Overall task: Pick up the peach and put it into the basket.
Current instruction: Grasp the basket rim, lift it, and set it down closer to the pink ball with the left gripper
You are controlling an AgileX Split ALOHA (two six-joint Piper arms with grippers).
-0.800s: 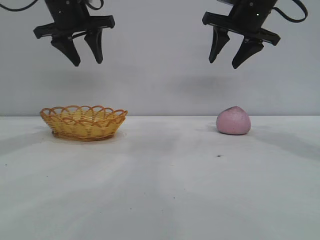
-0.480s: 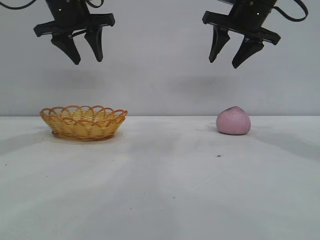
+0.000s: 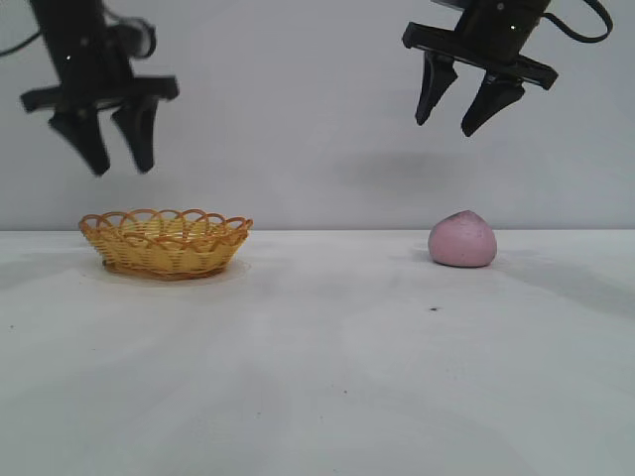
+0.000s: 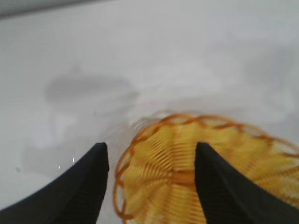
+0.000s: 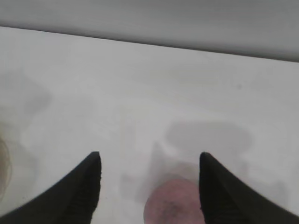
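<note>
Dropping: left gripper [image 3: 117,167] toward basket [image 3: 166,243], seemingly | both jaws open, empty

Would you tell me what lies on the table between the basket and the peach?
Nothing: the exterior view shows bare table between basket and peach.
</note>
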